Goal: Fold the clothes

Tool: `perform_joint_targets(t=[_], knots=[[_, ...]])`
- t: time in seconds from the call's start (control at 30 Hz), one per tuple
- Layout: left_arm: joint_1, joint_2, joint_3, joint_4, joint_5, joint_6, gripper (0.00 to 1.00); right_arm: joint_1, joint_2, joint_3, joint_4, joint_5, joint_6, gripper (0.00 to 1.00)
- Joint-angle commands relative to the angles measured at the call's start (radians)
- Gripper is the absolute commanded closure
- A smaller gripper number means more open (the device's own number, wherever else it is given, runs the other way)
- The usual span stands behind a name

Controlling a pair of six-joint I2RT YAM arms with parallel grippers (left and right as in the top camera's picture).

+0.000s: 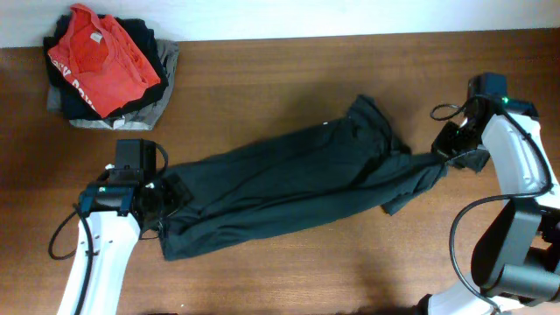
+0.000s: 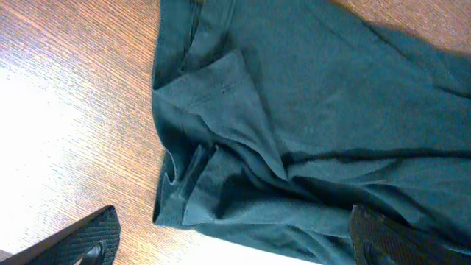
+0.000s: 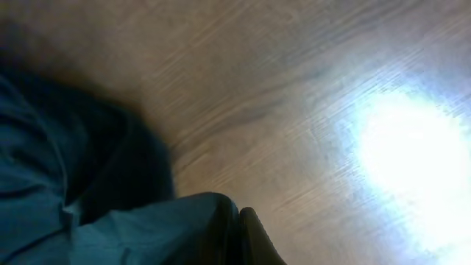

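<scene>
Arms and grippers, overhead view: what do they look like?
The left arm and right arm have white shells, black joints and looping black cables. The left gripper and right gripper are black. A green light shows on the right arm.

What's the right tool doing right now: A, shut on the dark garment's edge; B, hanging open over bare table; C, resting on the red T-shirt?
A: the right tool is shut, with cloth of the dark garment pinched between its tips.
</scene>
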Motion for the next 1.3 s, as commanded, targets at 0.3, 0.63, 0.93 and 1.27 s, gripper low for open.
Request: perform_joint_targets(t=[0.3,0.63,0.93,1.27], knots=[[0.002,-0.004,0.000,-0.001,0.004,0.015,0.01,0.194,0.004,0.016,0.197,-0.164,-0.048,0.96],[0.002,-0.004,0.000,-0.002,0.004,0.015,0.01,0.177,0.004,0.016,0.195,0.280,0.080,0.96],[0.002,-0.004,0.000,0.010,0.004,0.015,0.01,0.146,0.004,0.021,0.249,0.329,-0.150,0.92],[0.002,-0.004,0.000,0.011,0.005,0.015,0.01,0.245,0.004,0.053,0.210,0.305,-0.283,0.58]])
